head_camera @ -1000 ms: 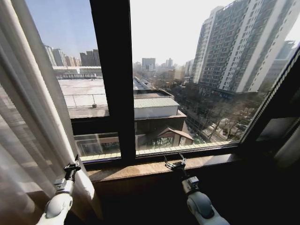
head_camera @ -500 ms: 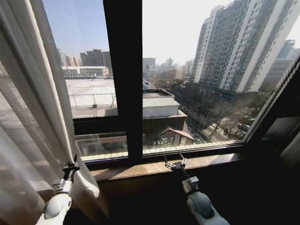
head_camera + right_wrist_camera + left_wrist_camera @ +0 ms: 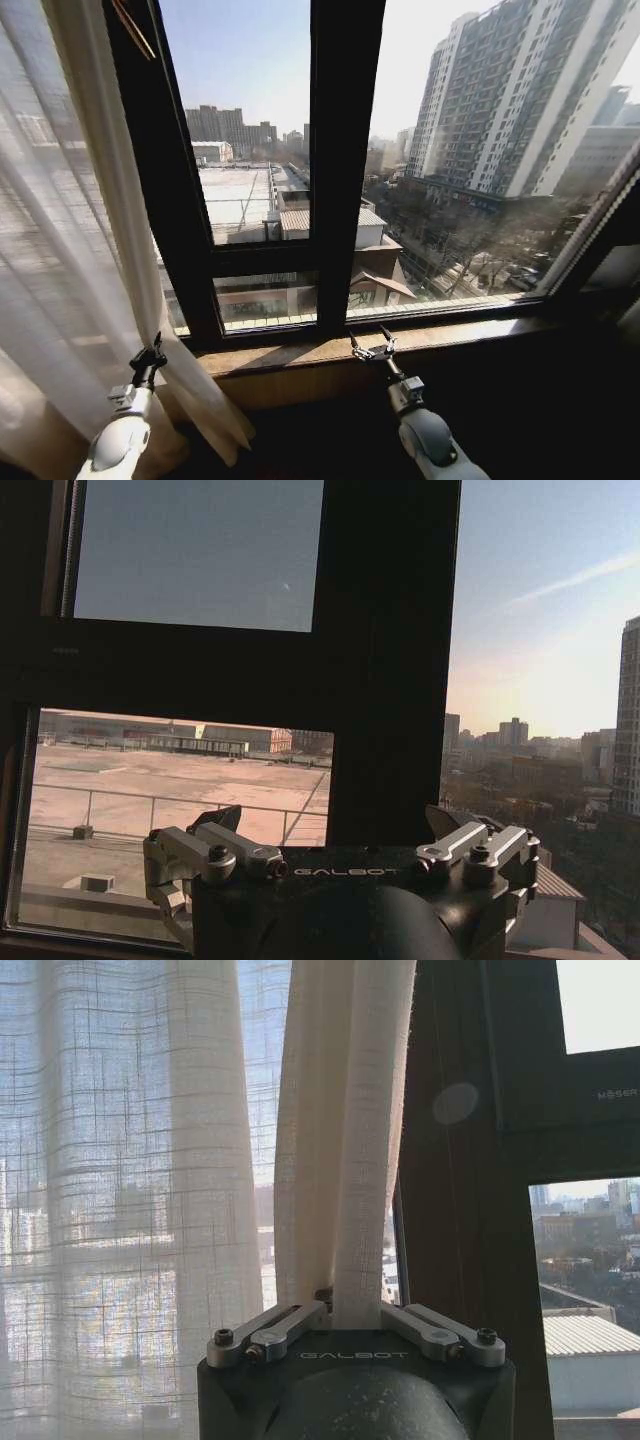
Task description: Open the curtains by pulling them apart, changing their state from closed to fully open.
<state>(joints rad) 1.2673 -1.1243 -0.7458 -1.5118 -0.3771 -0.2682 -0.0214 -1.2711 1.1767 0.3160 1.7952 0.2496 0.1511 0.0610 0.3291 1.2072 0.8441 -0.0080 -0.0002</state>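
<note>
The head view looks forward and down past both arms at the window frame (image 3: 345, 150) and sill (image 3: 330, 350). The left wrist view looks up, close against the curtain (image 3: 345, 1140). The right wrist view faces the same dark frame (image 3: 390, 660), near the glass.

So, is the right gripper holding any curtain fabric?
No, the right gripper is open, facing the bare window frame.
</note>
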